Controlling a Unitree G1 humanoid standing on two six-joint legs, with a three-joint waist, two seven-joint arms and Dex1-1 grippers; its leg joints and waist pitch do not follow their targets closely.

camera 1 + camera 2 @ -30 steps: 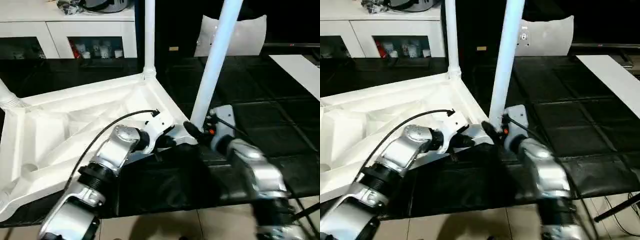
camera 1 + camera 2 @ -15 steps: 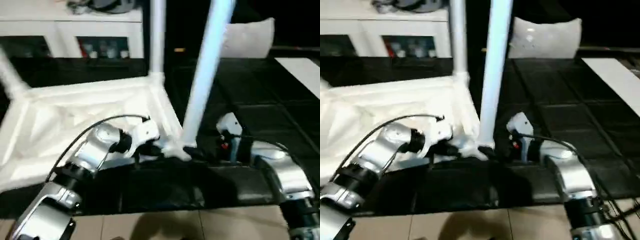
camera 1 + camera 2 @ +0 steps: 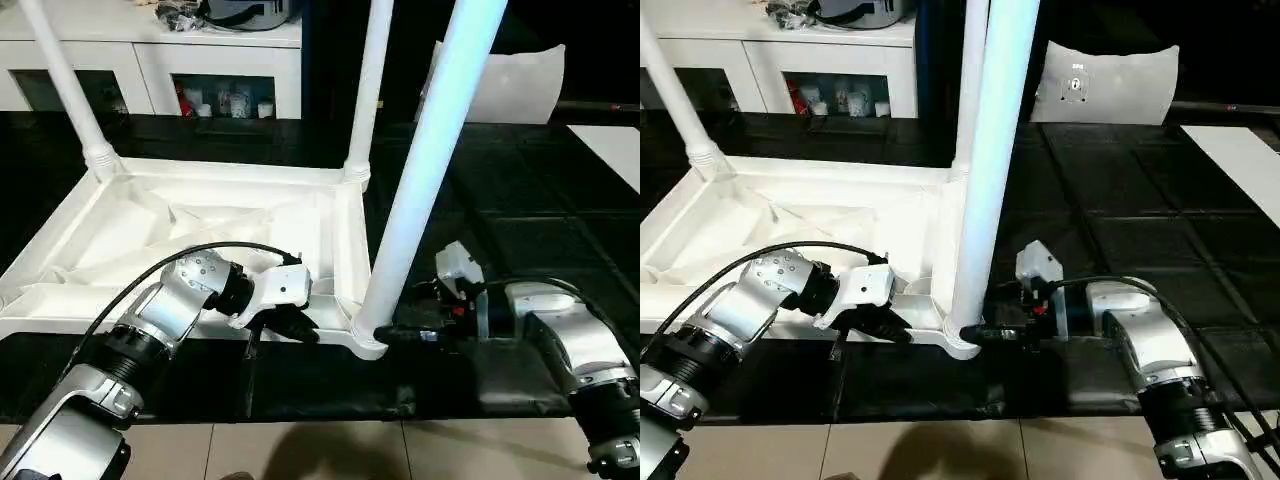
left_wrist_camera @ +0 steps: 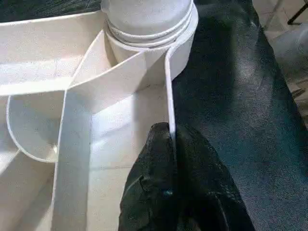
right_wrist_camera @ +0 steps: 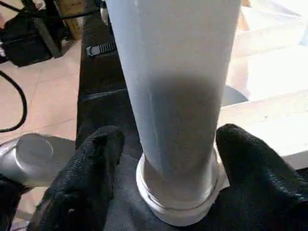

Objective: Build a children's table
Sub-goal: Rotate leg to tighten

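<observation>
The white table top [image 3: 230, 215] lies upside down on a black mat, ribbed side up. Three white legs stand in its corner sockets: a far left leg [image 3: 65, 80], a far right leg [image 3: 372, 80] and the near leg [image 3: 425, 170] at the front right corner. My left gripper [image 3: 305, 330] is shut on the top's thin rim [image 4: 169, 96] just beside that corner socket. My right gripper [image 3: 385, 333] reaches in from the right. Its fingers [image 5: 96, 159] sit on both sides of the near leg's flared base [image 5: 178, 192], pressed against it.
A white cabinet [image 3: 150, 60] with glass doors stands behind the table top. A white cushion [image 3: 510, 80] leans at the back right and a white board [image 3: 610, 140] lies at the right edge. The black mat [image 3: 520, 230] ends at a tiled floor [image 3: 300, 450] in front.
The camera has shifted. My right gripper opened off the near leg and closed again lower, at its base. The left gripper stayed clamped on the rim.
</observation>
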